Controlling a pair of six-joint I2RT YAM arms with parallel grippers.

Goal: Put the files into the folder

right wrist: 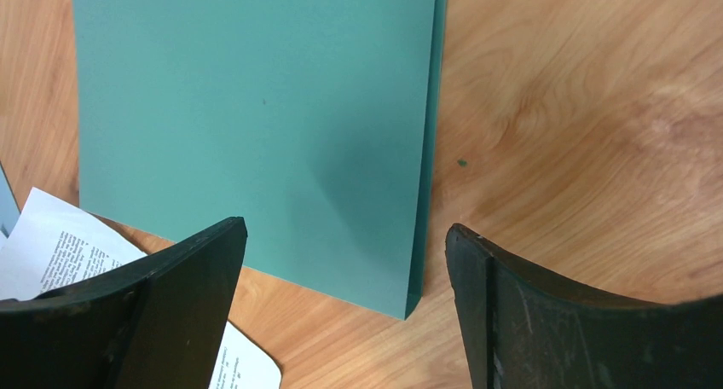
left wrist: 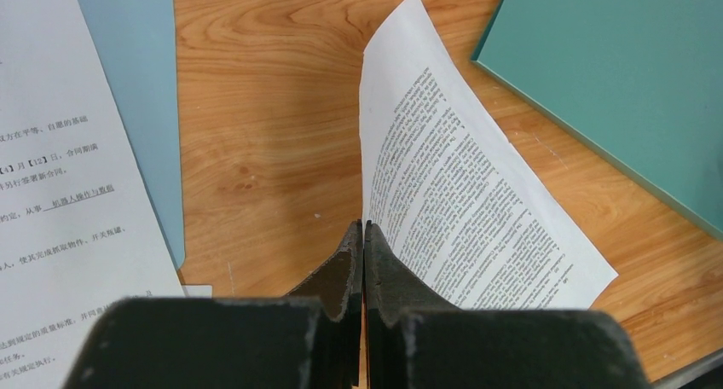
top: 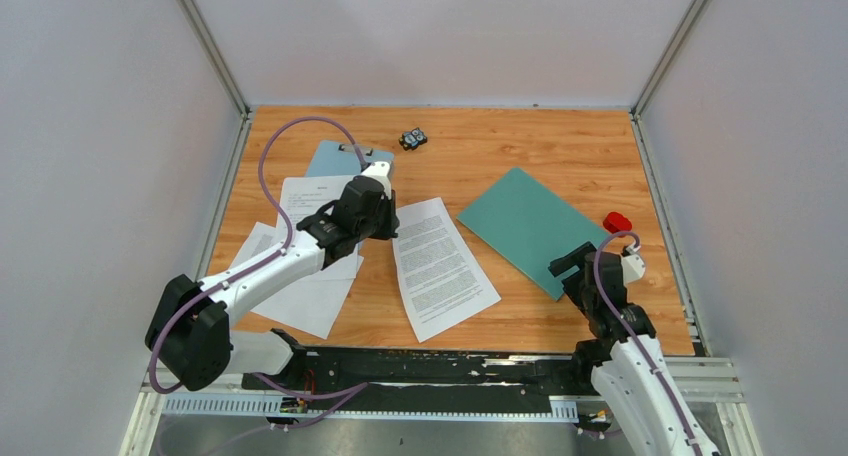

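Note:
The teal folder [top: 525, 226] lies closed and flat at the right of the table; it also shows in the left wrist view [left wrist: 614, 82]. A printed sheet [top: 440, 268] lies in the middle. My left gripper [top: 386, 219] is shut at that sheet's far left corner, and in the left wrist view the gripper [left wrist: 364, 229] pinches the edge of the sheet [left wrist: 460, 193], which curls up there. Other sheets [top: 310, 266] lie overlapped under the left arm. My right gripper [top: 572, 266] is open and empty; in the right wrist view it [right wrist: 345, 235] hovers over the near corner of the folder [right wrist: 256, 116].
A pale blue clipboard [top: 345, 159] lies at the back left, partly under the sheets. A small black object [top: 413, 138] sits at the back centre. A red object [top: 617, 221] sits right of the folder. Grey walls close in the table on three sides.

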